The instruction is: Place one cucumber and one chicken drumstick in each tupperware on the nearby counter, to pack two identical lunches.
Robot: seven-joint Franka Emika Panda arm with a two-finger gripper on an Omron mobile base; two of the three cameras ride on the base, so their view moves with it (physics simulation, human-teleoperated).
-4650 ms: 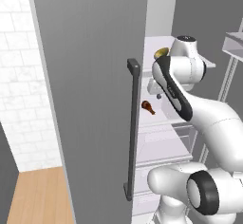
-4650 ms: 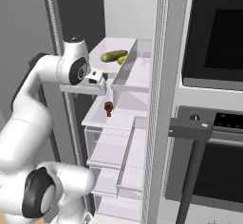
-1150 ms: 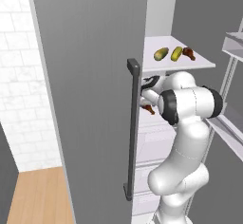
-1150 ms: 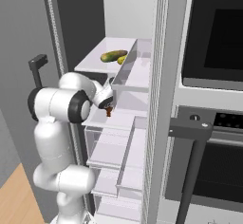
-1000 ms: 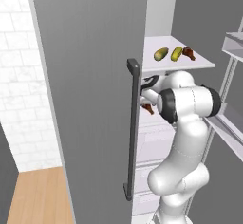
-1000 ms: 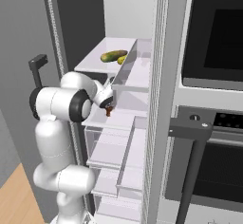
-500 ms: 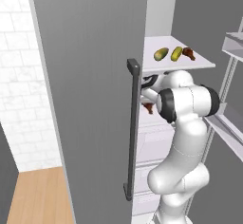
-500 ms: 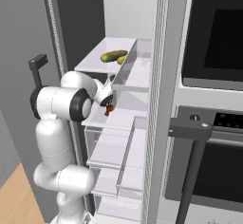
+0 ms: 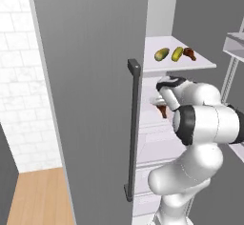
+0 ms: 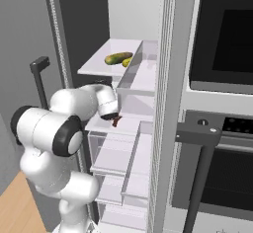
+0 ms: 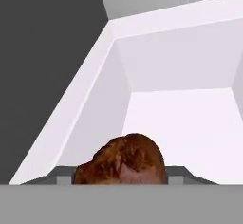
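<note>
Brown and glossy, a chicken drumstick (image 11: pixel 124 160) sits at the bottom centre of the hand view, right at the gripper (image 11: pixel 122 180), against a white fridge shelf (image 11: pixel 190 123) that fills only part of the frame behind it. The fingertips themselves are hidden by the meat and the frame edge, so I cannot tell for certain whether the jaws are pressed on it; the drumstick lies between them at close range. In the left base view the white arm (image 9: pixel 205 124) rises from the lower right and bends toward the centre of the frame, its gripper (image 9: pixel 162 107) reaching into the open fridge, with the drumstick (image 9: pixel 162 110) a small brown shape just at its tip. Above it, in the upper right of that view, a higher shelf (image 9: pixel 190 66) carries two cucumbers (image 9: pixel 162 54) side by side and a second drumstick (image 9: pixel 189 53) just right of them. A tall grey fridge door (image 9: pixel 90 90) with a dark bar handle (image 9: pixel 133 128) covers the left half. In the right base view the gripper (image 10: pixel 111 115) sits left of centre above the drumstick (image 10: pixel 116 121), and the cucumbers (image 10: pixel 118 58) lie on the shelf above.
</note>
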